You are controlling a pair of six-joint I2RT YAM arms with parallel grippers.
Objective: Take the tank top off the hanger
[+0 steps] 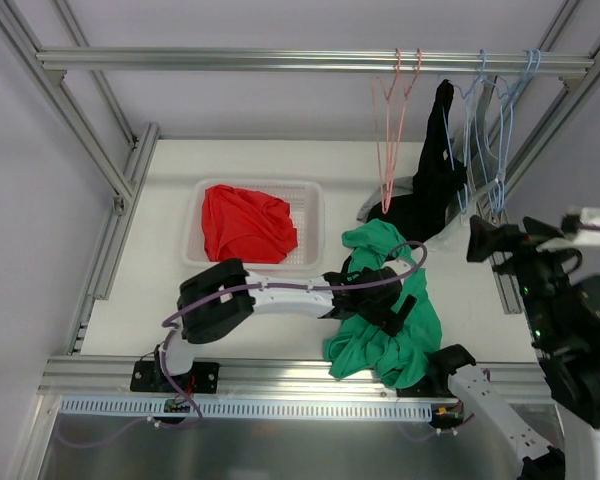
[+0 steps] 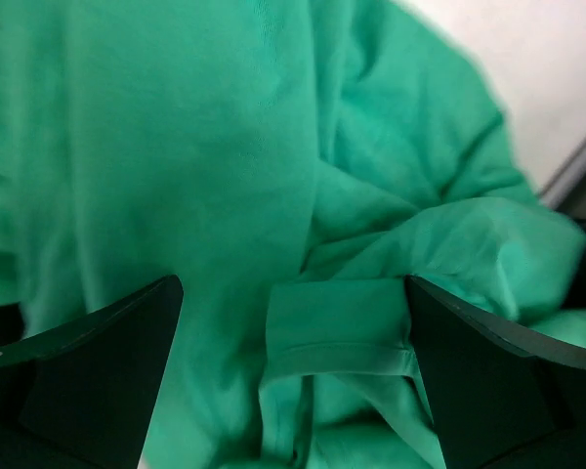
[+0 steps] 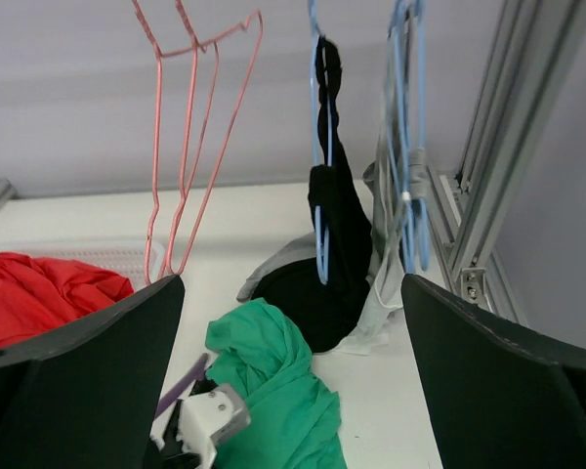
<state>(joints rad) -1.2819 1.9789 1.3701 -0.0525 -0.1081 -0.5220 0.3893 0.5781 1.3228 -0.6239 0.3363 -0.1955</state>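
A black tank top (image 1: 435, 190) (image 3: 332, 244) hangs twisted on a blue hanger (image 3: 320, 250) from the top rail, and its lower part pools on the table. My right gripper (image 1: 477, 240) (image 3: 293, 283) is open, level with the hanging top and a little way short of it, with nothing between its fingers. A crumpled green garment (image 1: 390, 335) (image 2: 205, 147) (image 3: 273, 391) lies near the table's front edge. My left gripper (image 1: 385, 300) (image 2: 293, 283) hovers open just above it, a hemmed fold lying between its fingers.
A red garment (image 1: 245, 222) lies in a white basket (image 1: 315, 195) at the back left. Empty pink hangers (image 1: 390, 130) and more blue hangers (image 1: 500, 140) hang from the rail (image 1: 280, 60). A pale grey garment (image 3: 381, 303) hangs to the right of the black top, beside the frame post (image 3: 488, 195).
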